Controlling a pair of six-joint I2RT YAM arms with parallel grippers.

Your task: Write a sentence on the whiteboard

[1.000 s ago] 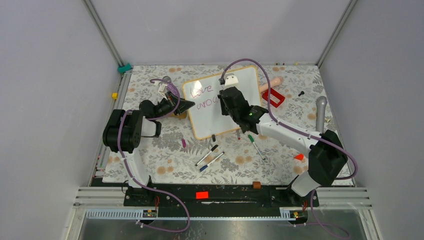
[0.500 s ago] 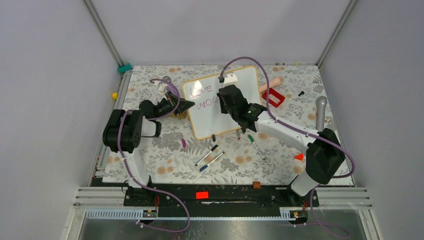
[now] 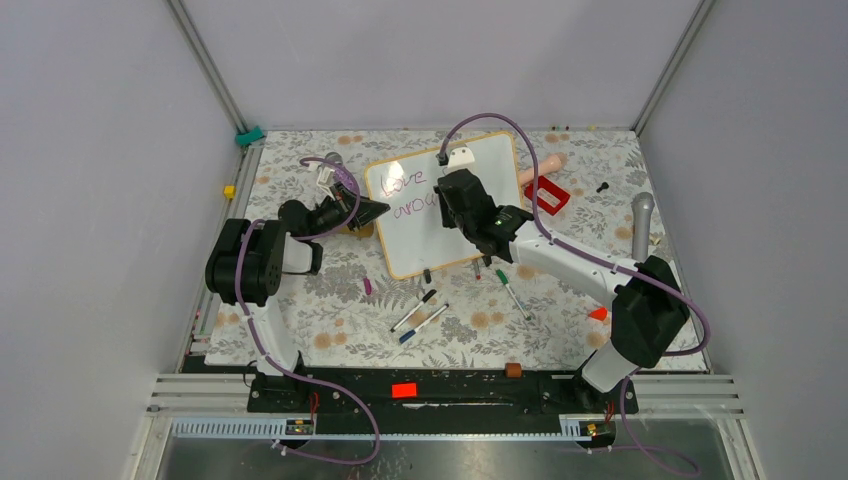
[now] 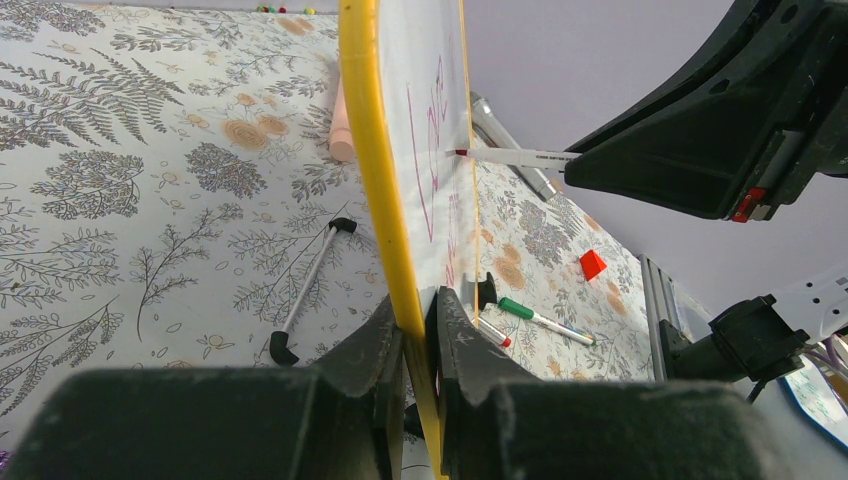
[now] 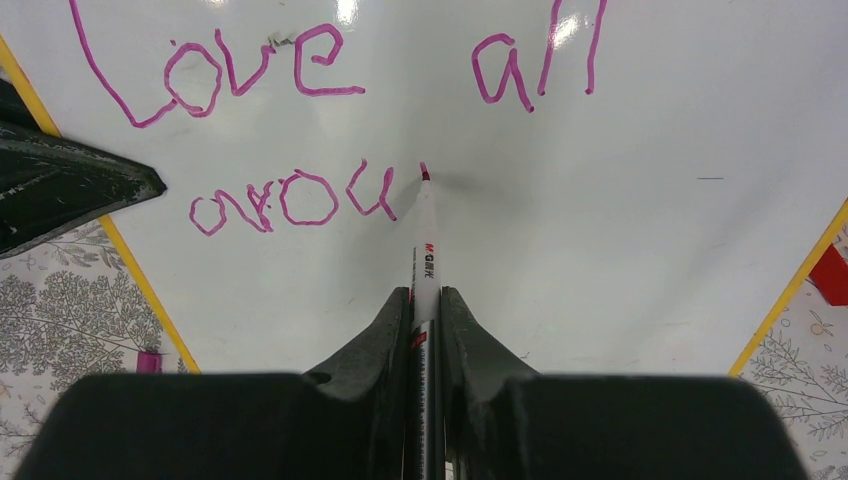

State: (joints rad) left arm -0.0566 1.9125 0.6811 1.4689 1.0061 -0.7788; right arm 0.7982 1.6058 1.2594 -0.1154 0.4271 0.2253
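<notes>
The whiteboard (image 3: 425, 245) stands tilted on the table, its orange frame (image 4: 365, 150) clamped at the left edge by my shut left gripper (image 4: 415, 305) (image 3: 375, 210). My right gripper (image 5: 425, 295) (image 3: 455, 200) is shut on a white marker (image 5: 424, 250) (image 4: 515, 156). The marker's pink tip touches the board just right of the last written letter. The sentence (image 5: 330, 92) (image 3: 405, 183) is pink cursive; it reads "Love all" on the top line and "arou" below it. In the top view my right wrist hides the right part of the writing.
Loose markers lie on the floral cloth below the board: a green one (image 3: 513, 293) and two dark ones (image 3: 413, 310) (image 3: 423, 323). A red frame (image 3: 547, 196) and a peach cylinder (image 3: 540, 168) lie right of the board. In the top view the white housing on my right wrist sits near the board's top edge.
My right arm has shifted slightly with the marker against the board. The left arm and the board have not moved.
</notes>
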